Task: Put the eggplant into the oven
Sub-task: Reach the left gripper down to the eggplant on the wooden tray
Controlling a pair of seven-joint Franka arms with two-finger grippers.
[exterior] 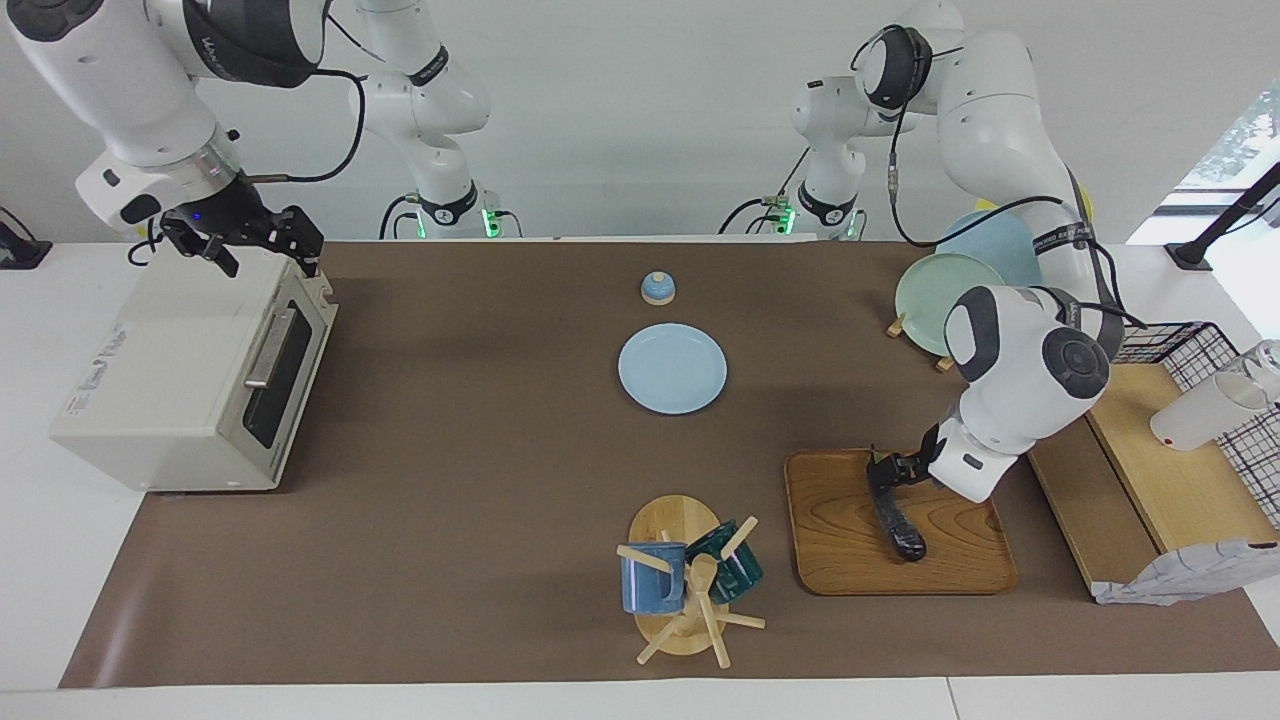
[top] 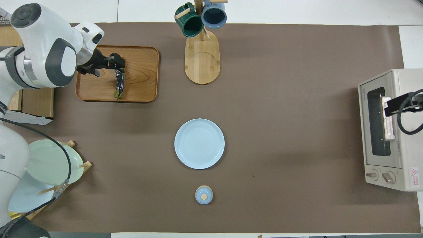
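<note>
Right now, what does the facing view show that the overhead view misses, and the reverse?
Only the facing view shows the arms' bases, the wire basket and the whole right gripper over the boxy off-white toaster oven. Only the overhead view shows the oven's two knobs and warning sticker. Both show the open left gripper down at the long dark purple eggplant on the wooden tray, the pale blue plate and the mug rack.
</note>
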